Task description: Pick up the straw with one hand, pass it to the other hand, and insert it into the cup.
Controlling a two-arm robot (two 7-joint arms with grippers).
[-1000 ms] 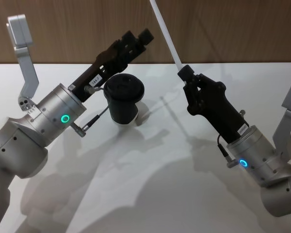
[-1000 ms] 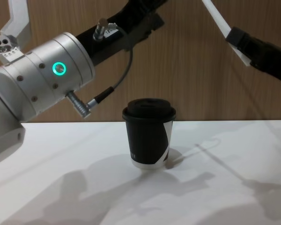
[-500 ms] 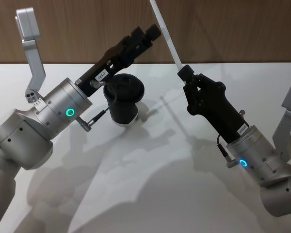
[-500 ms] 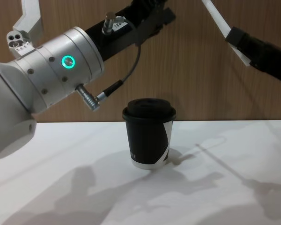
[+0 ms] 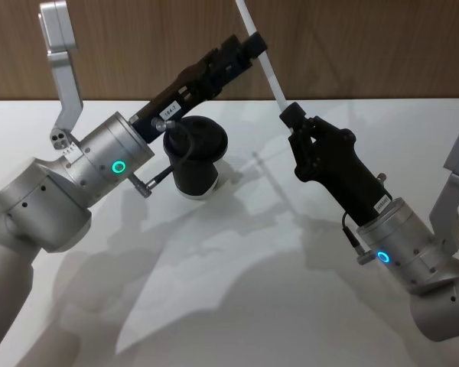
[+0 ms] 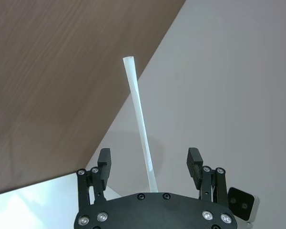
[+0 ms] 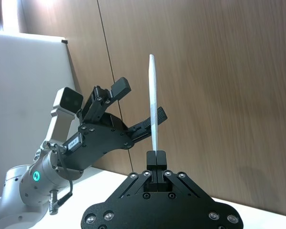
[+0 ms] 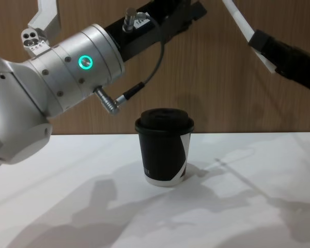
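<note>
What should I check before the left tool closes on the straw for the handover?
1. Right tool shut on the straw: ok.
2. Left tool open, fingers spread wide: ok.
3. Straw runs between the left tool's fingers in the left wrist view, touching neither: ok.
4. Straw straight, not bent: ok.
5. Cup upright on the table, lid on: ok.
6. Opening in the lid for the straw: cannot tell.
</note>
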